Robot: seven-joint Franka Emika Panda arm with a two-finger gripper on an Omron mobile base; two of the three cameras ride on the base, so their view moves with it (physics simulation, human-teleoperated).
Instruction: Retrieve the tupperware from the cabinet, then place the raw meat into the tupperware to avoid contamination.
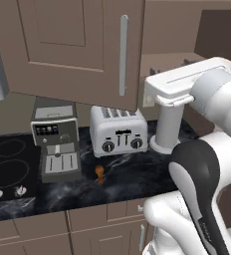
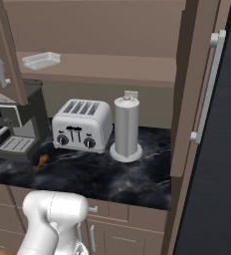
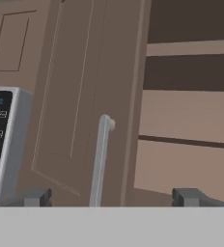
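Overhead, tool [image 3: 112, 197] wide open and empty before the cabinet [image 3: 85, 96] door's handle [image 3: 100, 159]; microwave [image 3: 0, 140] panel writing unreadable.

The dark marbled counter [image 1: 137, 179] carries a coffee machine [image 1: 56, 139], a toaster [image 1: 118, 130], a tall grey cylinder [image 2: 126, 128] and the raw meat [image 1: 99, 172] (just before the toaster). The cabinet's shelf [image 2: 112, 69] holds the tupperware [image 2: 41, 60].
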